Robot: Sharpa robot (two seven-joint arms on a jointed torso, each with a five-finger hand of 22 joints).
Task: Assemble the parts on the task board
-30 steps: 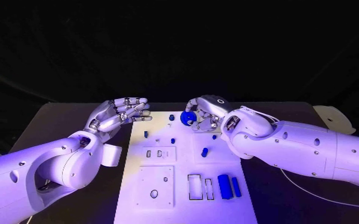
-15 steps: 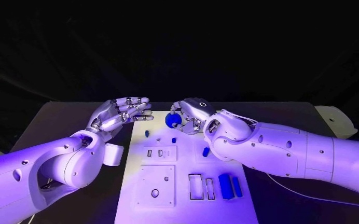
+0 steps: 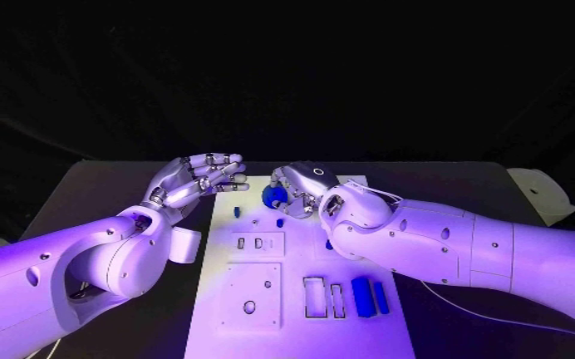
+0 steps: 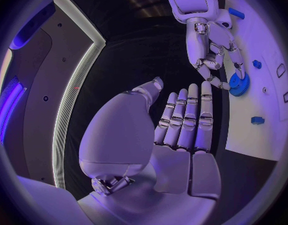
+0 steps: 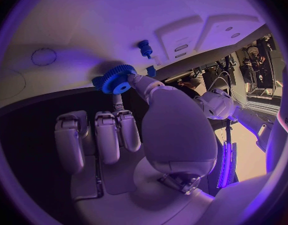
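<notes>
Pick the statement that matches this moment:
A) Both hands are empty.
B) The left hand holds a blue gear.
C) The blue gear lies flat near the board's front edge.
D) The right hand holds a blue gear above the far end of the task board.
D: the right hand pinches the blue gear over the far part of the task board, while the left hand is held open with nothing in it.
</notes>
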